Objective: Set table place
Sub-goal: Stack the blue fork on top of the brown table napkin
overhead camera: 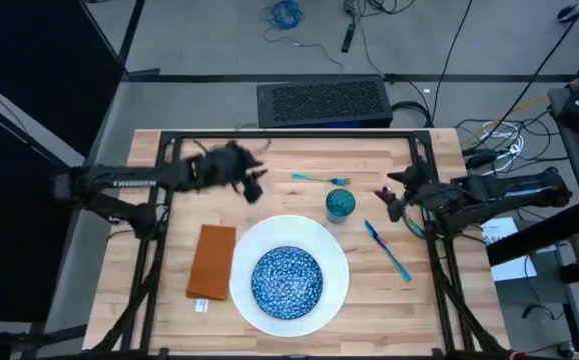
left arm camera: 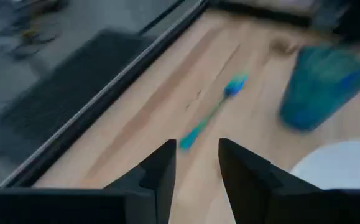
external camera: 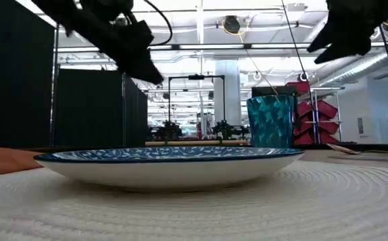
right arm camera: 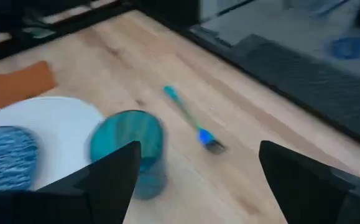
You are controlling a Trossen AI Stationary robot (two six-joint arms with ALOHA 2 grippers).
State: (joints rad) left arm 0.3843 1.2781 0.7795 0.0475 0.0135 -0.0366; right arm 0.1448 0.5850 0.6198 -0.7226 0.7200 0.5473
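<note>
Fork [overhead camera: 321, 179]: slim, light, stiff, lies flat on table [overhead camera: 149, 300]; grip mid-handle. Left end effector [left arm camera: 197, 163] near, slightly apart; right end effector [right arm camera: 197, 168] wide apart.

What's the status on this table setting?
Left gripper open, empty, near fork. Right gripper open, empty, beside cup. Fork lies loose behind cup. Nothing in the way.

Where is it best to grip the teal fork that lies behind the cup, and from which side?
Probably at mid-handle of the fork, coming straight down from above. It lies flat on the table, slim, with bare wood on both sides; fingers should straddle the handle crosswise. The left end effector is open, facing it.
</note>
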